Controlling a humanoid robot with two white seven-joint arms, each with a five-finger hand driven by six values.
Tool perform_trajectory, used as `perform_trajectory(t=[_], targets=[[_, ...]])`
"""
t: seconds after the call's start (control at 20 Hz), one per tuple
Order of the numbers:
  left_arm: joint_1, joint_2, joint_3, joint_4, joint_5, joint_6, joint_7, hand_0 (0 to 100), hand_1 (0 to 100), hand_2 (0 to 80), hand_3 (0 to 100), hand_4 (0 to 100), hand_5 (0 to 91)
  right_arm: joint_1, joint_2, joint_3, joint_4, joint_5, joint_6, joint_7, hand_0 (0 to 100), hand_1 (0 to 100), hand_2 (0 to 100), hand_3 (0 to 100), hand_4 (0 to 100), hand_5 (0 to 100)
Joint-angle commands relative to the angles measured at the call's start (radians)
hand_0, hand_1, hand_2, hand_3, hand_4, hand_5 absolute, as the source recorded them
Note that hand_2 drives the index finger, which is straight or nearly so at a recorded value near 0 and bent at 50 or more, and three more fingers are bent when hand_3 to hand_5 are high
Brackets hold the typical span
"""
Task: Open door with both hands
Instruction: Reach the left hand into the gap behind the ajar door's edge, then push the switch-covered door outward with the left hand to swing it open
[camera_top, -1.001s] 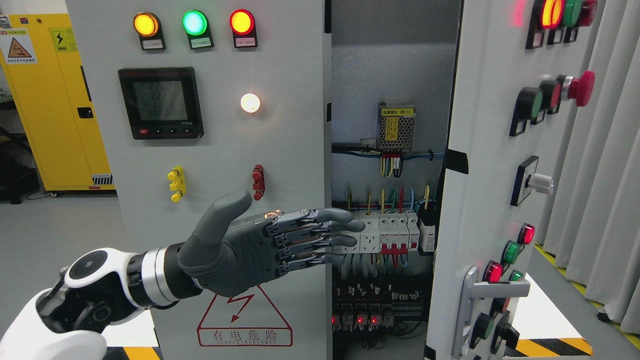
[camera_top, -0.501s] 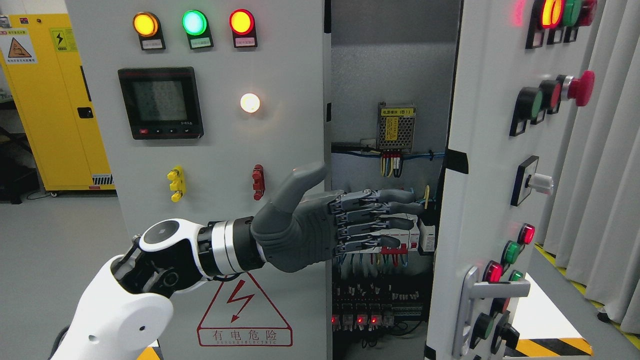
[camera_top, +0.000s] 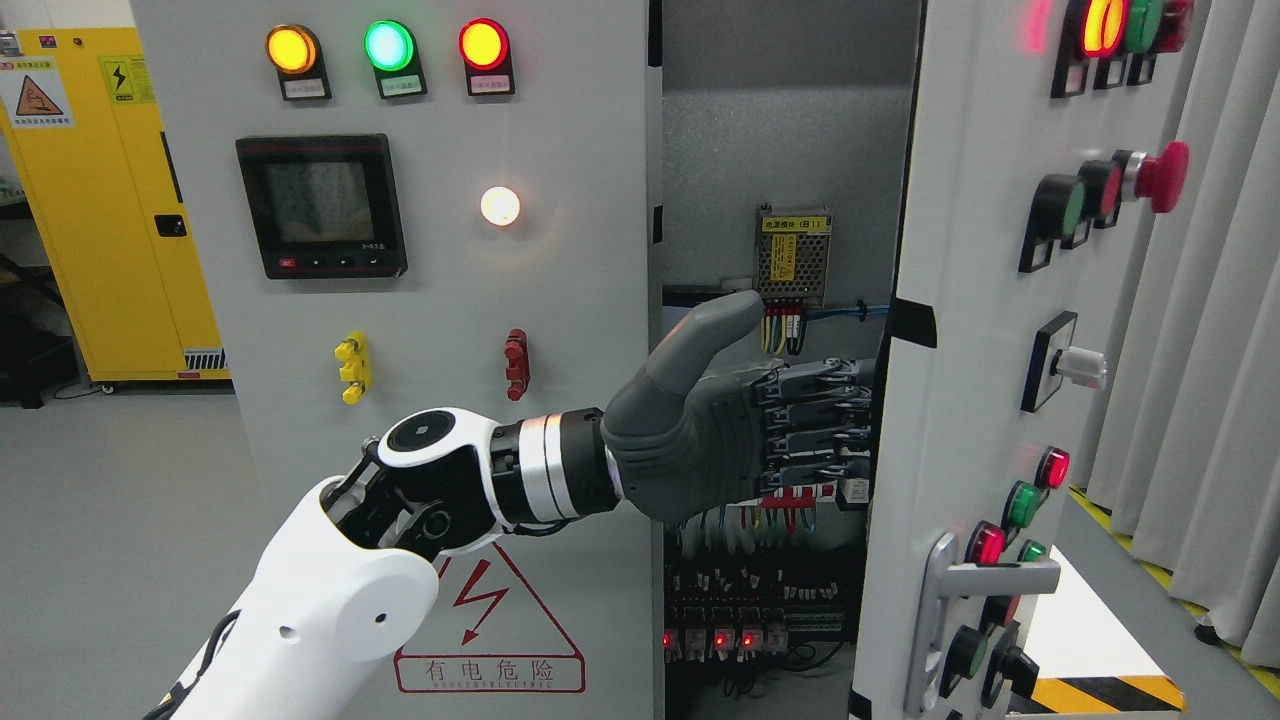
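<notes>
The grey cabinet's right door (camera_top: 975, 300) stands partly swung out, its silver lever handle (camera_top: 945, 590) low on the front. My left hand (camera_top: 815, 425) reaches across the gap at mid height, thumb up and fingers (camera_top: 810, 400) stretched flat toward the door's inner edge. The fingertips disappear behind that edge; whether they touch the door I cannot tell. The hand holds nothing. The left door (camera_top: 450, 300), carrying lamps and a meter, stays closed. My right arm does not show.
Inside the cabinet sit a power supply (camera_top: 793, 255), coloured wires and a row of breakers (camera_top: 800, 495) right behind my hand. Push buttons and a red stop button (camera_top: 1160, 175) stick out of the right door. A yellow cabinet (camera_top: 100, 200) stands far left, a curtain (camera_top: 1220, 350) at right.
My left arm has swept right and upward, from in front of the left door across the gap, until the fingertips slipped behind the right door's edge. The door has not visibly moved.
</notes>
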Motion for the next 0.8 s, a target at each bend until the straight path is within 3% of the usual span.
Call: perform_trajectory(t=[0.0,0.3,0.45,0.75], targets=[[-0.036,-0.113,-0.021,0.07,-0.009,0.019,0.001,0,0,0.0,0,0,0.0,-0.002,0.0,0.0,0.0,0.0,0.0,0.0,20,12,0,0,0,0],[-0.047,-0.147,-0.015,0.067,-0.01,0.022,0.004,0,0,0.0,0,0,0.0,-0.002,-0.005,0.0,0.0,-0.001,0.0,0.0,20,12,0,0,0,0],[-0.054,-0.17,-0.012,0.061,-0.007,0.029,0.053,0,0,0.0,0,0,0.0,-0.002,-0.006,0.0,0.0,-0.001,0.0,0.0,20,12,0,0,0,0],[-0.059,-0.214,-0.01,0.051,-0.004,0.035,0.057,0,0,0.0,0,0,0.0,-0.002,-0.006,0.0,0.0,0.0,0.0,0.0,20,12,0,0,0,0]])
